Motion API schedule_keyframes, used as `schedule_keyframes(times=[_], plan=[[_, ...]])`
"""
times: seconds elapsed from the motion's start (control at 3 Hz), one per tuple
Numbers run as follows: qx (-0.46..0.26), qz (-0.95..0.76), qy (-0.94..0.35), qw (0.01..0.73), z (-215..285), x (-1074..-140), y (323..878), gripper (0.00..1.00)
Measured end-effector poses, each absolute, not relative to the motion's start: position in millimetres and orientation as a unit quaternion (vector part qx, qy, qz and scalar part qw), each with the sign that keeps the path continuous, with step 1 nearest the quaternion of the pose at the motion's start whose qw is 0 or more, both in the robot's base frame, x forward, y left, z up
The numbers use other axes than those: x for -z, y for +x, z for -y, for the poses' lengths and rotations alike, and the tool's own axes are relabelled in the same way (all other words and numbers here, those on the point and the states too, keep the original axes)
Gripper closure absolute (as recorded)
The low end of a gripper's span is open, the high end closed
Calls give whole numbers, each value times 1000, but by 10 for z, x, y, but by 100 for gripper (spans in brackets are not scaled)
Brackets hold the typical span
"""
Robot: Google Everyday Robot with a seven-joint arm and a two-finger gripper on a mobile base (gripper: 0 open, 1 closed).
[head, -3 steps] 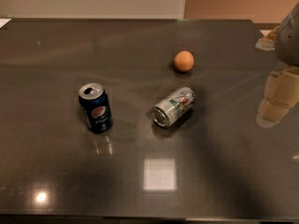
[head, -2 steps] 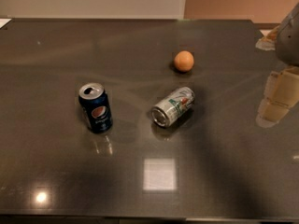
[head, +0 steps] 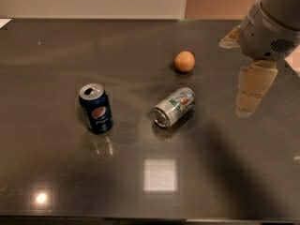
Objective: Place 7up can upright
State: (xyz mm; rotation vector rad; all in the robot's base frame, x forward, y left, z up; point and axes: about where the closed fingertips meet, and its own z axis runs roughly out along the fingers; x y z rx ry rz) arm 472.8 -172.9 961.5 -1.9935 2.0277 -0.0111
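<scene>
Right of the toppled 7up can, the gripper hovers with fingers spread, empty. Best to grasp across the can's body, then tilt it upright

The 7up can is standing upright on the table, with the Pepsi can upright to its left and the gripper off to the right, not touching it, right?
Not quite. The camera view shows the 7up can lying on its side, not upright. The rest holds: the Pepsi can stands upright to its left, and the gripper is at the right edge, apart from it.
</scene>
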Motion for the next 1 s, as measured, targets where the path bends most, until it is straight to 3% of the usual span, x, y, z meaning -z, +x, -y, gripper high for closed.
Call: schedule_keyframes(times=[1.0], plan=[[-22, -576, -809, 112, 966, -9127, 4926, 0]])
